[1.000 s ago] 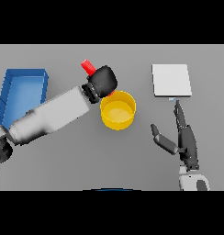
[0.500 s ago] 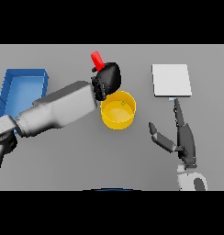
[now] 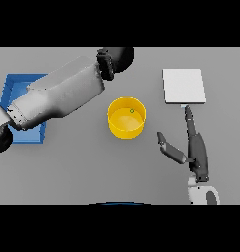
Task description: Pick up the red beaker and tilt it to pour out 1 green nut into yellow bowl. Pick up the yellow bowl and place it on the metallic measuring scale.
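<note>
Green nut (image 3: pixel 132 111) lies in the yellow bowl (image 3: pixel 126 129). Right hand (image 3: pixel 195 150), fingers straight, is nearer; bowl sits to its left, metallic measuring scale (image 3: pixel 184 85) just ahead. Left hand (image 3: pixel 118 59): state indeterminable.

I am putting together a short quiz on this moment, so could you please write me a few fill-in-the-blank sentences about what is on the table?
1. The small nut lying inside the yellow bowl is ____ in colour.
2. The metallic scale lies on the robot's ____ side of the bowl.
3. The tray partly hidden by the left arm is ____.
4. The right hand has its fingers ____.

Missing words: green; right; blue; open
</note>
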Controlling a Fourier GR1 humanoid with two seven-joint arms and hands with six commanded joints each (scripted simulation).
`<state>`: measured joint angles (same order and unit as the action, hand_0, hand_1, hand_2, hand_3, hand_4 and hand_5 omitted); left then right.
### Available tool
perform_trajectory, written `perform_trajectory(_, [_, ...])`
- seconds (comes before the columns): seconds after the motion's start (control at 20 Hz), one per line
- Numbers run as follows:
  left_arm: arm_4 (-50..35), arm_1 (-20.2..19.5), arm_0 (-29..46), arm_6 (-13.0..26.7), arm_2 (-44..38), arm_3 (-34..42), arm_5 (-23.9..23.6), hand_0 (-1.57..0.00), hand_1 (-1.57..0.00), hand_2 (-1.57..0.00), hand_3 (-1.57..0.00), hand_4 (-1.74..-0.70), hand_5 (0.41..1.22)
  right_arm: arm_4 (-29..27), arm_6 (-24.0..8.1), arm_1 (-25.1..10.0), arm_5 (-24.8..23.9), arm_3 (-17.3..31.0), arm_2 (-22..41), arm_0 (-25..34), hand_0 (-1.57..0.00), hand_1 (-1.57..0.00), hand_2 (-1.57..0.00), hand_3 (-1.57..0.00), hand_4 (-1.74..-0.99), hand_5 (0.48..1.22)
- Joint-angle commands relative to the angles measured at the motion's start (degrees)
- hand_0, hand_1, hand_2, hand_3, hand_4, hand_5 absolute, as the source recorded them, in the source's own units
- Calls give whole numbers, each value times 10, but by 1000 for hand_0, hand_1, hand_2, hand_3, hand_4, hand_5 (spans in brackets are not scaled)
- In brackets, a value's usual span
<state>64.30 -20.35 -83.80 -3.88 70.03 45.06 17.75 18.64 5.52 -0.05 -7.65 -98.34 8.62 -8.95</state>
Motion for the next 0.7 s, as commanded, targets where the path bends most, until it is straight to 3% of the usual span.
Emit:
perform_trajectory(0.0, [-9, -10, -12, -6, -11, -5, -9, -1571, -1571, -1434, -1266, -1689, 1221, 3, -2, 2, 1, -7, 5, 2, 1, 1, 1, 1, -1190, 594])
perform_trajectory(0.05, [-22, -19, -31, -15, -26, -22, -18, -1571, -1571, -1461, -1041, -1699, 1221, -7, 0, -2, 5, -5, -2, 4, 1, 1, 1, 1, -1186, 596])
perform_trajectory(0.15, [-49, -34, -61, -15, -56, -52, -27, -1571, -1571, -1501, -1232, -1705, 1221, -20, -1, -1, 13, -5, -3, 5, 1, 1, 1, 1, -1181, 593])
perform_trajectory(0.3, [-113, -48, -79, 19, -121, -115, -23, -1571, -1571, -1535, -1397, -1720, 1221, -41, 6, -4, 27, -5, -9, 7, 1, 1, 1, 1, -1193, 597])
perform_trajectory(0.5, [-250, -89, -53, 98, -252, -190, -54, -1571, -1571, -1556, -1360, -1732, 1221, -49, 6, -5, 31, 2, -12, 8, 1, 1, 1, 1, -1222, 592])
perform_trajectory(0.65, [-349, -135, -2, 97, -325, -194, -104, -1571, -1571, -1563, -1396, -1736, 1221, -48, 17, -7, 31, 15, -14, 13, 1, 1, 1, 1, -1222, 587])
